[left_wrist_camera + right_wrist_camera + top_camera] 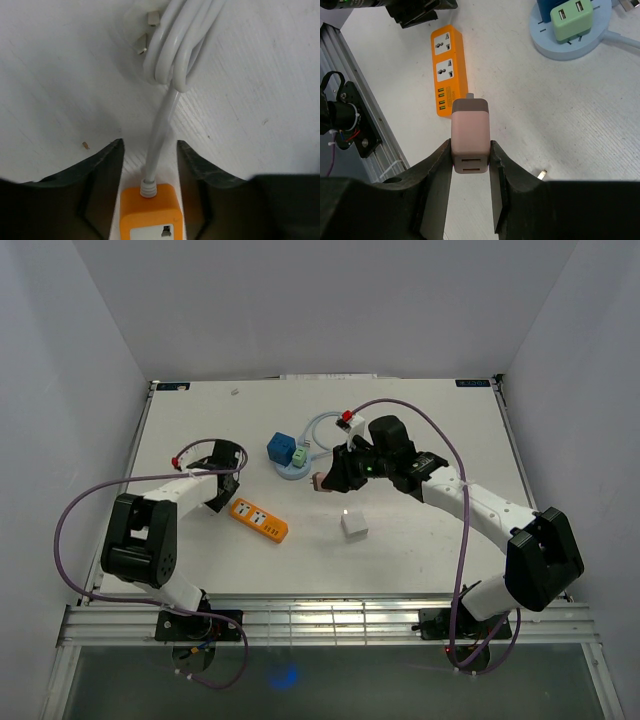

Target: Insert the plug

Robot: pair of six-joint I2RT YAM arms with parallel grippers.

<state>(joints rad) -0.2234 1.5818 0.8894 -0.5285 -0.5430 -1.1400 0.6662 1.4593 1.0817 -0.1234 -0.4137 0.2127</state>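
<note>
A white cube (353,525) sits alone on the table (420,560). Farther back, a blue block (280,448) and a green adapter (300,455) share a pale-blue disc (290,473).
</note>
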